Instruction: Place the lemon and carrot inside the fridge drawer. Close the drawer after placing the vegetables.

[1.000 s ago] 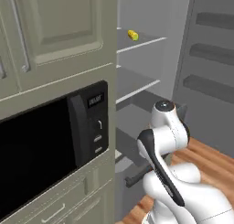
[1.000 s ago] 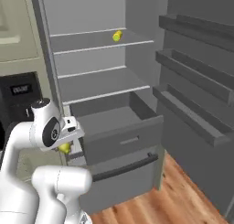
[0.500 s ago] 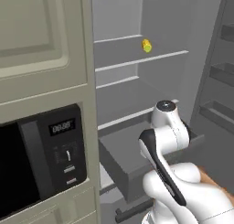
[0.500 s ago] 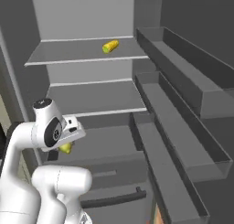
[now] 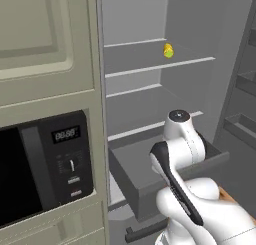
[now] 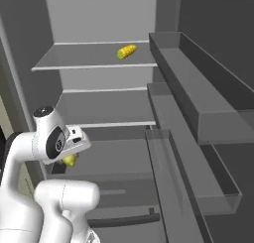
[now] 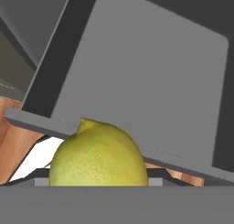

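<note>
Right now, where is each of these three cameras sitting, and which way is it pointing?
Left base view: behind the arm's left, facing the open fridge past a microwave; the arm rises lower right.
Right base view: behind its right, facing the fridge shelves; the arm rises lower left, lemon under the hand.
Hand view: on the hand, looking down past the lemon into the fridge drawer.
Both base views share the drawer and a yellow item on the shelf.

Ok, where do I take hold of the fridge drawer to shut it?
Take the fridge drawer by the top edge of its front panel, coming from the room side. The front has a small recessed handle slot in the middle, and the bin stands pulled out with its top open.
</note>
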You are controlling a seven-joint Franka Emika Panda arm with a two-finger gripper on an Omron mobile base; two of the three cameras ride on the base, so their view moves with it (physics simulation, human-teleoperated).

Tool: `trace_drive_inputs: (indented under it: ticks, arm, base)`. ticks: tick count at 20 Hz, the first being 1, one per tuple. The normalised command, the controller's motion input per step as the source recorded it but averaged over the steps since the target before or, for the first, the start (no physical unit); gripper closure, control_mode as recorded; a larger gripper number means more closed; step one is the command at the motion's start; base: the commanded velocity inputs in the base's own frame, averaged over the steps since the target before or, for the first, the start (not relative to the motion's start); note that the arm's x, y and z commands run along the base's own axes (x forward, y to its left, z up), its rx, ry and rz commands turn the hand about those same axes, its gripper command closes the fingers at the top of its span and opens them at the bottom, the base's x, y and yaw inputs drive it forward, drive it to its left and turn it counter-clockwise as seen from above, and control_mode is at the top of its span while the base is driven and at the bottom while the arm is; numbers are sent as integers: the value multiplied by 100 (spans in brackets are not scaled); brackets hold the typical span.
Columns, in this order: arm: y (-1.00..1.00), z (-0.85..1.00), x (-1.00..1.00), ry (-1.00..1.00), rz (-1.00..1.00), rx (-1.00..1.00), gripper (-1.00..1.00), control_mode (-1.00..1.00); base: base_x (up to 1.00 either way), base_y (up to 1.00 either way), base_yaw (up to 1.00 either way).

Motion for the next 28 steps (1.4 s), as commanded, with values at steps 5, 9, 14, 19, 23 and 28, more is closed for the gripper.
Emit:
trace_drive_inputs:
  ticks: [5, 9, 14, 19, 23, 28]
  arm:
    - [0, 0, 0, 0, 0, 0, 100, 100]
    - [-31, -24, 86, 0, 9, 10, 100, -100]
    - [-6, -74, 99, 0, 1, 5, 100, -100]
    - [-13, -76, 57, 1, -1, 5, 100, -100]
    - [-33, -87, 25, 8, -2, 6, 100, -100]
    - [-21, -71, 38, 20, 0, 5, 100, -100]
  base:
    - [4, -15, 12]
    - [0, 0, 0]
    - [0, 0, 0]
    - [0, 0, 0]
    - [0, 0, 0]
    - [0, 0, 0]
